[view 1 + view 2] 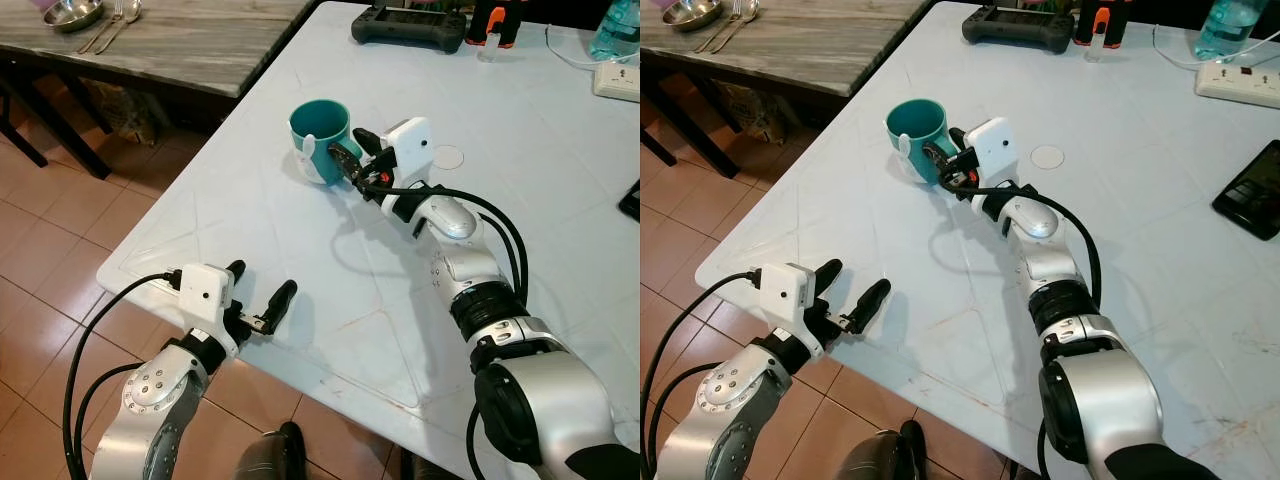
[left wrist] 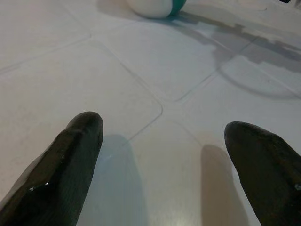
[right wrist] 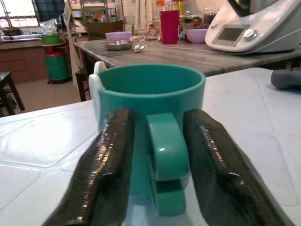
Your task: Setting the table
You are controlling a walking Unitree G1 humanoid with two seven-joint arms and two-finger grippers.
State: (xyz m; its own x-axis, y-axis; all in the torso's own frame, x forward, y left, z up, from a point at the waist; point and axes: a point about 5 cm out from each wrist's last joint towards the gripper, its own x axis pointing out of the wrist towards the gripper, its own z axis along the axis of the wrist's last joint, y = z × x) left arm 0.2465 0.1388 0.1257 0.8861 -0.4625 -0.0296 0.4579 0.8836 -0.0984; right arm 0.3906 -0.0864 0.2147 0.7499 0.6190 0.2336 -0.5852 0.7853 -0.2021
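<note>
Upright on the white table (image 1: 300,260) stands a teal mug (image 1: 320,138), its mouth open upward and its inside plain teal with nothing visible in it; a white patch marks the side turned toward the robot's left. Its handle (image 3: 165,155) points back toward the right gripper (image 1: 353,160), whose two black fingers (image 3: 106,165) stand one on each side of that handle, close against it with only thin gaps showing, so they bracket it rather than clearly squeezing it; whether they actually touch cannot be told. The mug sits on the table surface, well in from the near edge. The left gripper (image 1: 262,290) hangs low over the near corner of the table, its fingers spread wide with bare tabletop between them, well apart from the mug. On the far end of the white table lie a black controller (image 1: 408,25), a power strip (image 1: 617,80) and a clear bottle (image 1: 614,30). Beyond, a grey wooden table (image 1: 190,40) carries a metal bowl (image 1: 73,13) with cutlery (image 1: 115,22) just beside it; the right wrist view also shows a pink bowl (image 3: 118,36) and a magenta cup (image 3: 169,27) there, contents hidden.
</note>
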